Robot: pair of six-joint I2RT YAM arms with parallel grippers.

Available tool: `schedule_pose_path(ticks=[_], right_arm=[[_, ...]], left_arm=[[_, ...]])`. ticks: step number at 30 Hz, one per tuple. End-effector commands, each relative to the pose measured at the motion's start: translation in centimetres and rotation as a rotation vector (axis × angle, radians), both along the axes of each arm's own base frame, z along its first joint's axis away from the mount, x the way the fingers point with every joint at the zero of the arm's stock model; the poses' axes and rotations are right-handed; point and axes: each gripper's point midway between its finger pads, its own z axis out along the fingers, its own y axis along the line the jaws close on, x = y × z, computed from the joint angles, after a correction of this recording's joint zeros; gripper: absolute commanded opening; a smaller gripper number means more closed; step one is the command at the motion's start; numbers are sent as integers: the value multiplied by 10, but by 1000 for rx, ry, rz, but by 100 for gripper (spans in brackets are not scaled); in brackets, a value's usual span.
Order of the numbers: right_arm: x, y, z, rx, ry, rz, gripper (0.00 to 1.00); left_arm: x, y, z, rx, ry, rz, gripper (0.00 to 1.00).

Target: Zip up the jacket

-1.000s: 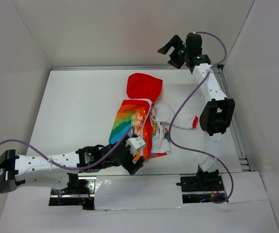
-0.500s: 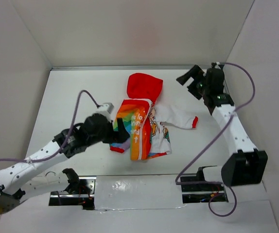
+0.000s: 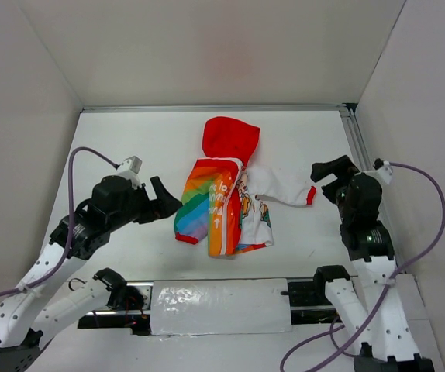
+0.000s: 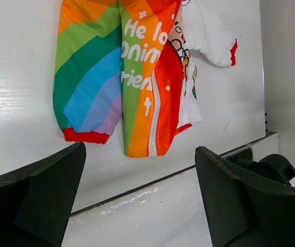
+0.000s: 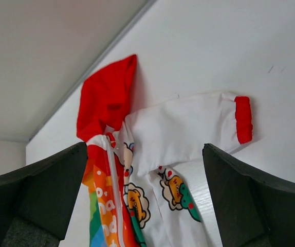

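Flat white matte surface (image 3: pixel 129 147), boxed in by plain white panel walls: back (image 3: pixel 222 54), left (image 3: pixel 21 116) and right (image 3: pixel 424 93). A thin grey metal rail (image 3: pixel 207 108) runs along the surface's far edge. A shiny, wrinkled silver tape strip (image 3: pixel 219 306) lies at the near edge. Even diffuse light, soft shadows.

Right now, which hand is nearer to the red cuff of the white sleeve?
Right. The right hand hangs open well above the white sleeve's red cuff; the left hand is across the jacket, off its rainbow side.
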Motion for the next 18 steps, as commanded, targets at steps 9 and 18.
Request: schedule_pose_path(ticks=[9, 18], right_arm=[[-22, -13, 14, -33, -79, -56, 100], [-8, -5, 5, -59, -26, 5, 100]], left_arm=[[-6, -10, -2, 4, 14, -23, 99], [-5, -10, -14, 10, 38, -20, 99]])
